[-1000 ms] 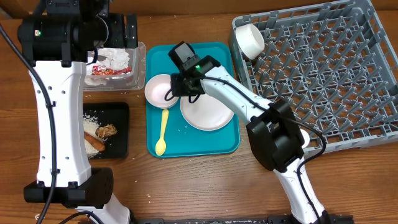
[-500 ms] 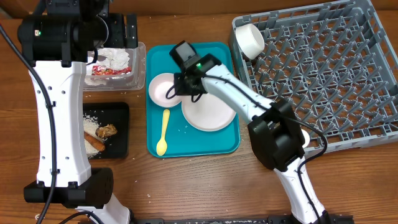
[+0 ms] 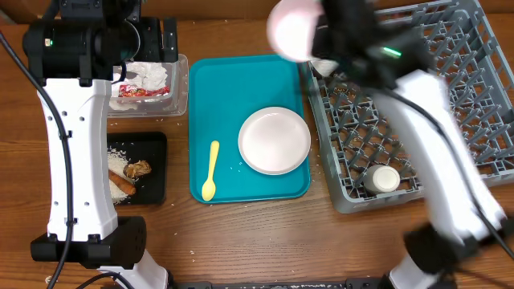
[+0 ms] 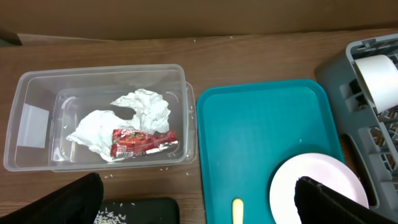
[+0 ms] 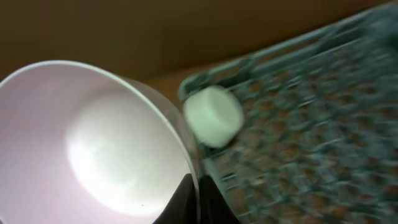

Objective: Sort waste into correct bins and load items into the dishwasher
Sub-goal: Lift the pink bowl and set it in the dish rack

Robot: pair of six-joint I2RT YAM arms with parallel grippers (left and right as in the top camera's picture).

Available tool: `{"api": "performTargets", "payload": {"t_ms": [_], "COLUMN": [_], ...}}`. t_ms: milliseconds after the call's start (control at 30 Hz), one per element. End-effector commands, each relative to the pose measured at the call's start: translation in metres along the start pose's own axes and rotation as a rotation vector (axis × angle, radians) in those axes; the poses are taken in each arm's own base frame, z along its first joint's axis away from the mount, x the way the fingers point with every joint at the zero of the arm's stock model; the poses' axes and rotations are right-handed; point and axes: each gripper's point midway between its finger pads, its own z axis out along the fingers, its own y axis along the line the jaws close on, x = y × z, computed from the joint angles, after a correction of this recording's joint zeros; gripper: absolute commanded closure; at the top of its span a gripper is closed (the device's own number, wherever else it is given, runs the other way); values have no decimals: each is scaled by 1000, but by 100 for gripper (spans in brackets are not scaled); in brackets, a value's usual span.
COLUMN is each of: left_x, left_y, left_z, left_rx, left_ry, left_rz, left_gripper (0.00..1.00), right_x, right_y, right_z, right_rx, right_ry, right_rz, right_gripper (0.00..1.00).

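Over the wooden desk (image 3: 257, 233), my right end effector (image 5: 196, 186) was clamped shut on the rim of the pale pink bowl (image 3: 293, 28), above the far-left corner of the dish rack (image 3: 450, 96). My left end effector (image 4: 193, 202) hung wide open and empty near the clear tub (image 4: 93, 70). Napkins (image 4: 134, 112) and wrapper (image 4: 143, 142) were binned, scraps (image 3: 128, 172) lay in the black tray (image 3: 152, 148), and a cup (image 3: 384, 178) was racked. Plate (image 3: 275, 140) and spoon (image 3: 211, 170) waited on the teal tray (image 3: 233, 88).

We hold our left arm (image 3: 76, 152) stretched from the near edge up the left side to the far end. The left gripper (image 4: 205, 200) has its jaws wide apart and empty. Our right arm (image 3: 434, 136), blurred, slants from near right toward far centre. The right gripper (image 5: 194, 202) is pinched on the rim of the pale pink bowl (image 5: 93, 143).
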Motion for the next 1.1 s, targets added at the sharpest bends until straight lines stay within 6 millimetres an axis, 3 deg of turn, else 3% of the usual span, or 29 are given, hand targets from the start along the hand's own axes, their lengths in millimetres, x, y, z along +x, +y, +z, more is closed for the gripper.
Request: {"api": "performTargets", "payload": {"t_ms": [0, 67, 167, 467, 667, 867, 1067], "left_x": [0, 0, 0, 0, 0, 0, 0], "left_y": [1, 1, 1, 1, 1, 1, 1], "left_z": [1, 1, 1, 1, 1, 1, 1], "left_rx": [-6, -6, -6, -6, -6, -6, -6], "left_ry": [1, 1, 1, 1, 1, 1, 1], "left_rz": [-3, -3, -3, -3, -3, -3, -3], "left_gripper": [0, 0, 0, 0, 0, 0, 0], "right_x": [-29, -35, -32, 31, 35, 74, 91], "right_y": [-65, -93, -108, -101, -110, -104, -101], "right_z": [-36, -49, -43, 51, 74, 122, 136], "right_rx": [313, 480, 636, 792, 1101, 1047, 1024], "right_ry": [-188, -248, -268, -99, -204, -65, -16], "right_rz": [25, 8, -63, -300, -572, -622, -642], "right_gripper": [96, 96, 96, 96, 96, 96, 96]}}
